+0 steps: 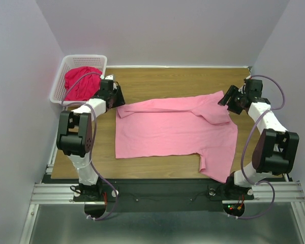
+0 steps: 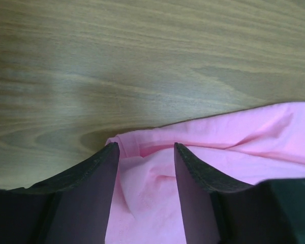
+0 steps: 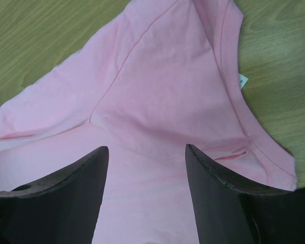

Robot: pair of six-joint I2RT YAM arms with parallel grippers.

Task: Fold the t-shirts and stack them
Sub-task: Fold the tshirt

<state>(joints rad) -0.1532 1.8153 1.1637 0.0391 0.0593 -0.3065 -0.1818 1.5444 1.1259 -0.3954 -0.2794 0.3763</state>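
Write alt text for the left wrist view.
The left pincer, jaws apart, straddles a bunched edge of the pink t-shirt lying on the table. Bare wood-grain table fills the upper part of the frame.

A light pink t-shirt [image 1: 168,134] lies spread on the wooden surface [image 1: 168,81], its far edge folded over. The left hand [image 1: 119,103] sits at its far-left corner and the right hand [image 1: 225,99] by its far-right sleeve, the latter hovering above the cloth. A crimson t-shirt [image 1: 81,82] lies bunched in the white basket [image 1: 86,58].
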